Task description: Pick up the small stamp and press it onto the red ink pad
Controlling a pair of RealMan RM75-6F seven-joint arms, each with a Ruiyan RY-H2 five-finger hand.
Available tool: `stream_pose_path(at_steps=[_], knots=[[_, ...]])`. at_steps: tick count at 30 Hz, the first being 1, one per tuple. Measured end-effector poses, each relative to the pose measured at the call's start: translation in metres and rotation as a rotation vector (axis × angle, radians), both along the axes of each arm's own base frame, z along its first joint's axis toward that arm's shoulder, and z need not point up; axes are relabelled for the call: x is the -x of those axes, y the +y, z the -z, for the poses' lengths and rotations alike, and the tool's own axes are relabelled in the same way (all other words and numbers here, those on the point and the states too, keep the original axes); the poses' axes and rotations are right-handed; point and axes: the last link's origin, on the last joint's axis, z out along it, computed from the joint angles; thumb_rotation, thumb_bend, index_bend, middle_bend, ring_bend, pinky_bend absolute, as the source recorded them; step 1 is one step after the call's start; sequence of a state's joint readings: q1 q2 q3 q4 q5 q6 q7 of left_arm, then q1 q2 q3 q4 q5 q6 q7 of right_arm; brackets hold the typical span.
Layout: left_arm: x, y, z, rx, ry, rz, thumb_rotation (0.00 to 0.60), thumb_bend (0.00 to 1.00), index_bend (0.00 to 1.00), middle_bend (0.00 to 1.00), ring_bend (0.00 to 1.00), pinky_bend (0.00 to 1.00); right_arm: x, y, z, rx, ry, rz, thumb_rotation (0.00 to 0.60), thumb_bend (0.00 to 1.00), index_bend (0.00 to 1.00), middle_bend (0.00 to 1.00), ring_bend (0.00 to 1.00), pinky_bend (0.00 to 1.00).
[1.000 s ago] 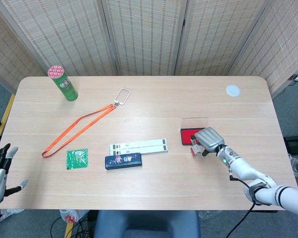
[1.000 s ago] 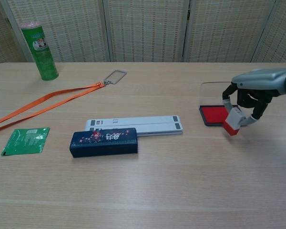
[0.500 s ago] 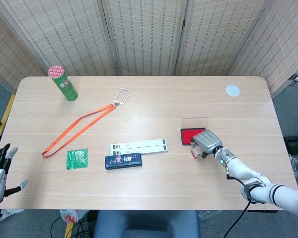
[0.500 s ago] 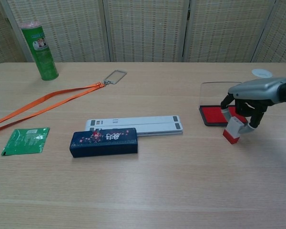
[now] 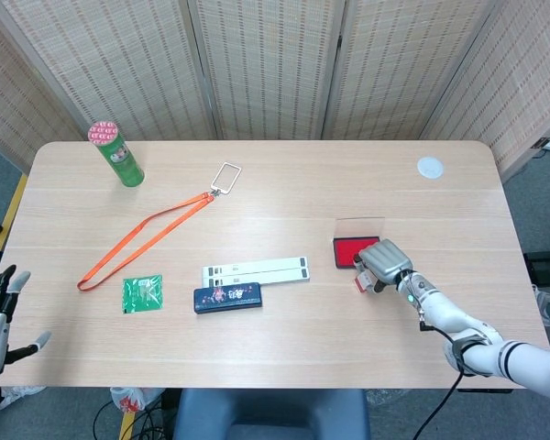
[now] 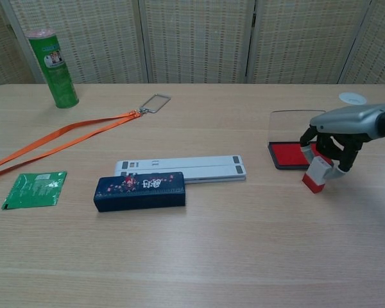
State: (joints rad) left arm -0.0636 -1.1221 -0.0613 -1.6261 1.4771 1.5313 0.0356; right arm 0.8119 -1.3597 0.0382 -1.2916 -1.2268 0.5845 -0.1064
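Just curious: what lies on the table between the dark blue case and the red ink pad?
In the chest view, only the white ruler-like strips lie between the dark blue case and red ink pad.

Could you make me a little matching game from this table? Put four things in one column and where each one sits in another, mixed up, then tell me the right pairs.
Things:
1. green can
2. small stamp
3. orange lanyard
4. dark blue case

Places:
A. held in the right hand, just beside the red ink pad
B. lying in front of the long white strip
C. standing upright at the far left corner of the table
D. stretched diagonally between the can and the green packet

Pairs: 1-C, 2-A, 3-D, 4-B
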Motion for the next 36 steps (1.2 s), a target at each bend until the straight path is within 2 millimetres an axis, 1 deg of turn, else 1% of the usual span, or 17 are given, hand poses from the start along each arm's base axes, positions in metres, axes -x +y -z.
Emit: stream_pose_path(at_steps=[4,6,10,14,17,21,23,25,29,32,36], knots=[[0.001,0.001,0.002,0.009,0.012,-0.009,0.600,0.20,0.03,0.04,0.06,0.26,0.000,0.001,-0.004,0.003,0.005,0.006,0.600,0.20,0.16,0.59,0.49,0.52],[0.001,0.001,0.002,0.012,0.013,-0.011,0.600,0.20,0.03,0.04,0.06,0.26,0.000,0.002,-0.005,-0.002,0.011,0.010,0.600,0.19,0.09,0.54,0.46,0.49],[0.001,0.001,0.001,0.007,0.008,-0.010,0.600,0.20,0.03,0.04,0.06,0.26,-0.001,0.003,-0.008,-0.011,0.015,0.021,0.600,0.16,0.01,0.46,0.40,0.44],[0.000,0.000,0.000,0.005,0.004,-0.003,0.600,0.20,0.03,0.04,0.06,0.26,-0.004,0.005,-0.014,-0.010,0.011,0.020,0.600,0.14,0.00,0.39,0.35,0.39],[0.000,-0.001,-0.001,0.002,0.002,0.000,0.600,0.20,0.03,0.04,0.06,0.26,-0.009,0.009,-0.023,0.005,-0.002,0.008,0.600,0.13,0.00,0.33,0.31,0.34],[-0.001,-0.002,-0.002,-0.004,-0.001,0.003,0.600,0.20,0.03,0.04,0.06,0.26,-0.015,0.018,-0.044,0.064,-0.039,-0.015,0.600,0.13,0.00,0.25,0.23,0.27],[-0.001,-0.003,-0.002,-0.007,-0.001,0.004,0.600,0.20,0.03,0.04,0.06,0.26,-0.016,0.022,-0.054,0.107,-0.055,-0.027,0.600,0.13,0.00,0.21,0.20,0.23],[-0.002,-0.003,-0.002,-0.010,-0.002,0.006,0.600,0.20,0.03,0.04,0.06,0.26,-0.012,0.028,-0.065,0.170,-0.067,-0.043,0.600,0.13,0.00,0.17,0.17,0.19],[-0.002,-0.003,-0.002,-0.010,0.000,0.009,0.600,0.20,0.03,0.04,0.06,0.26,0.001,0.044,-0.084,0.309,-0.082,-0.060,0.600,0.13,0.00,0.12,0.12,0.15],[-0.004,-0.003,-0.002,-0.009,-0.003,0.038,0.600,0.20,0.04,0.04,0.06,0.26,0.016,0.061,-0.095,0.422,-0.084,-0.072,0.600,0.13,0.00,0.11,0.09,0.12],[-0.005,-0.003,-0.003,-0.017,-0.007,0.083,0.600,0.20,0.04,0.04,0.06,0.26,0.048,0.091,-0.101,0.553,-0.057,-0.066,0.600,0.14,0.00,0.07,0.05,0.09]])
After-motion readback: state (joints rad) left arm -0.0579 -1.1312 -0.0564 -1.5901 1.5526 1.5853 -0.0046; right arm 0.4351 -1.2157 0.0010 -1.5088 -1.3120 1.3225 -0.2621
